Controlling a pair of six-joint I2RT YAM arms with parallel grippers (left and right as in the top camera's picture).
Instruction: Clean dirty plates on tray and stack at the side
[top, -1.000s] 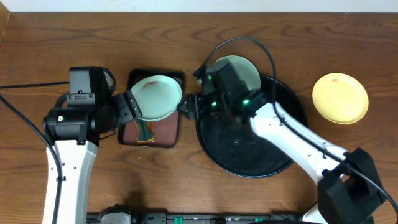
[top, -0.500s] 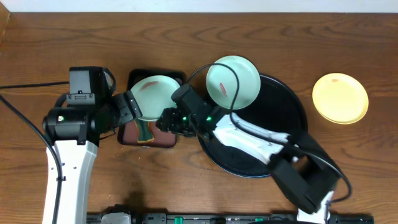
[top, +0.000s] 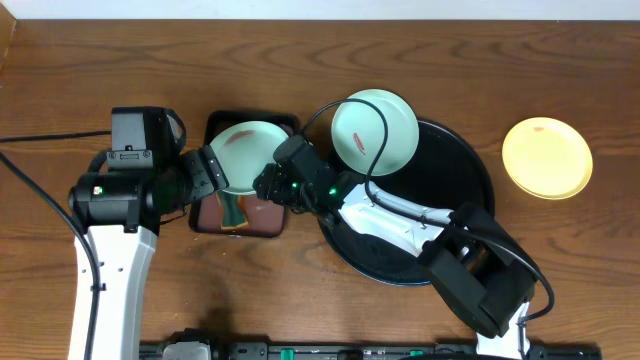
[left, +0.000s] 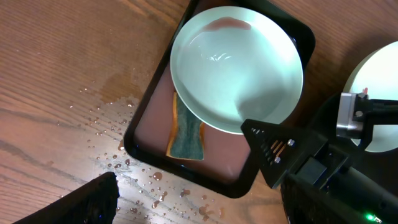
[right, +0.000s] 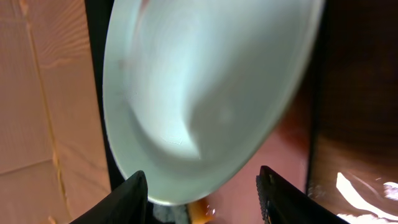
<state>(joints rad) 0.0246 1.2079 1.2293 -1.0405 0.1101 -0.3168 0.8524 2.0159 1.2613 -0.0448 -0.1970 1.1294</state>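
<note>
Plates: small, round, shallow, glossy. Probably light, stiff, chippable, slick where wet; best pinched at the rim. Mint plate (top: 250, 155) left of centre, over brown tray (left: 217, 152) and sponge (left: 185, 134), reddish smear by its upper rim. Second mint plate (top: 375, 133) on black tray (top: 462, 175), upper edge; yellow plate (top: 547, 158) far right on table (top: 100, 60), both faintly smeared. Jaws of left gripper (top: 213, 175) wide, empty. Jaws of right gripper (right: 202, 193) half apart at the first rim, seemingly not clamped.
</note>
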